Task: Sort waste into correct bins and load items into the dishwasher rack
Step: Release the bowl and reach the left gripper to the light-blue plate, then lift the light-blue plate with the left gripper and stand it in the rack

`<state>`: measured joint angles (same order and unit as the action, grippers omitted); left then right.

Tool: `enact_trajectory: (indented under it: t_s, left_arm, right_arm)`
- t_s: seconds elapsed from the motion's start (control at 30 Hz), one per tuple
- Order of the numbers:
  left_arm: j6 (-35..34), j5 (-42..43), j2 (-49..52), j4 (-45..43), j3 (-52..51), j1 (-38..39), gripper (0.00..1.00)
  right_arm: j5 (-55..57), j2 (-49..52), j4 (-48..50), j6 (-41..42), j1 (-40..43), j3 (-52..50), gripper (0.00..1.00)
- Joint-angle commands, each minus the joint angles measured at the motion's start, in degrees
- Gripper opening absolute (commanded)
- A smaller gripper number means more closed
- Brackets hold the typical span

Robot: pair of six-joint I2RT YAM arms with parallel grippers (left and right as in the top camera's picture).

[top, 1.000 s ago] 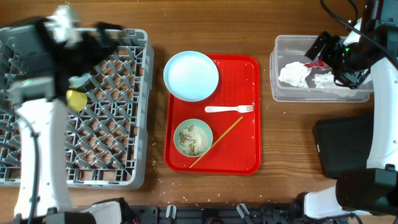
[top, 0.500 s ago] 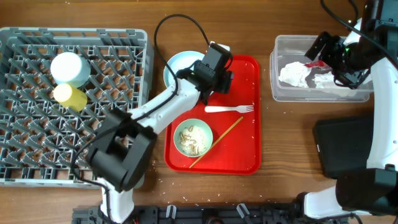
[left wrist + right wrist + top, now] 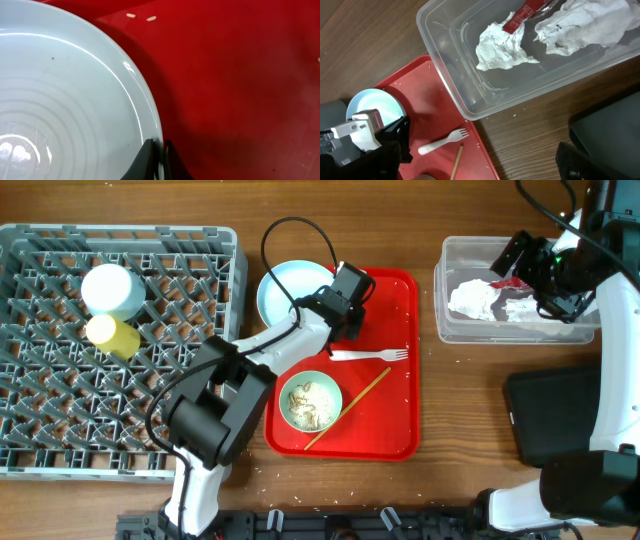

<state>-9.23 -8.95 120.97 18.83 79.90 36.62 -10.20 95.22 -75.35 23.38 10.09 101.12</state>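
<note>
Target grey lattice plastic rack (image 3: 60, 430) awaited pale blue-white round plate (image 3: 288, 292), now shifted left, overhanging flat red tray (image 3: 390, 420) edge; left hand (image 3: 159, 155) clamped on rim – transfer judged begun. Over clear plastic tub (image 3: 445, 290), right hand (image 3: 522, 256): open, empty.

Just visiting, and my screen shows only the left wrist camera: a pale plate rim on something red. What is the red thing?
Observer: A red tray, which also carries a white fork and a green bowl of crumbs.
Visitor: Is anything put away already?
Observer: Yes, a grey rack left of the tray holds a yellow cup and a light blue bowl.
Visitor: Any rubbish around?
Observer: Crumpled napkins lie in a clear tub right of the tray.
</note>
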Motion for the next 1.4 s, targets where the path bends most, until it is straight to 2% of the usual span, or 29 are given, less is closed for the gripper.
enact_trajectory:
  t_s: [0.0,0.13,0.27,0.33,0.47,0.6,0.7,0.77,0.83,1.0,1.17,1.37]
  left_arm:
    - [0.04,0.11,0.85,0.22,-0.07,1.42,0.04]
    - [0.02,0.11,-0.7,0.46,-0.04,3.13,0.04]
    - [-0.24,0.55,-6.32,2.67,-0.04,4.35,0.04]
    - [-2.14,1.05,-10.36,4.22,-0.04,4.42,0.04]
    - [-2.14,9.57,-19.41,6.51,-0.07,4.35,0.04]
    - [-3.96,9.57,-26.86,7.98,-0.04,3.85,0.04]
    - [-8.46,10.51,-34.58,9.38,-0.04,0.2,0.04]
    - [-9.49,20.04,-39.95,10.49,-0.07,-5.42,0.04]
    - [-10.73,32.52,-44.02,12.37,-0.07,-15.28,0.04]
    - [-10.56,63.87,-39.5,14.99,-0.07,-38.66,0.04]
    - [-10.51,79.84,-28.87,14.21,-0.07,-50.51,0.04]
    - [-10.51,80.91,-22.36,11.82,-0.07,-54.9,0.04]
  right_arm:
    - [0.55,-0.94,0.11,0.66,0.07,0.11,1.0]
    - [0.55,-0.94,0.11,0.68,0.07,0.11,1.0]
    - [0.55,-0.94,0.11,0.68,0.07,0.11,1.0]
    - [0.55,-0.94,0.11,0.68,0.07,0.11,1.0]
    - [0.52,-0.94,0.11,0.68,0.07,0.11,1.0]
    - [0.52,-0.94,0.11,0.68,0.07,0.11,1.0]
    - [0.55,-0.94,0.11,0.68,0.07,0.11,1.0]
    - [0.52,-0.94,0.11,0.68,0.07,0.11,1.0]
    - [0.52,-0.94,0.11,0.68,0.07,0.11,1.0]
    - [0.55,-0.94,0.11,0.68,0.07,0.11,1.0]
    - [0.55,-0.94,0.11,0.68,0.07,0.11,1.0]
    - [0.55,-0.94,0.11,0.68,0.07,0.11,1.0]
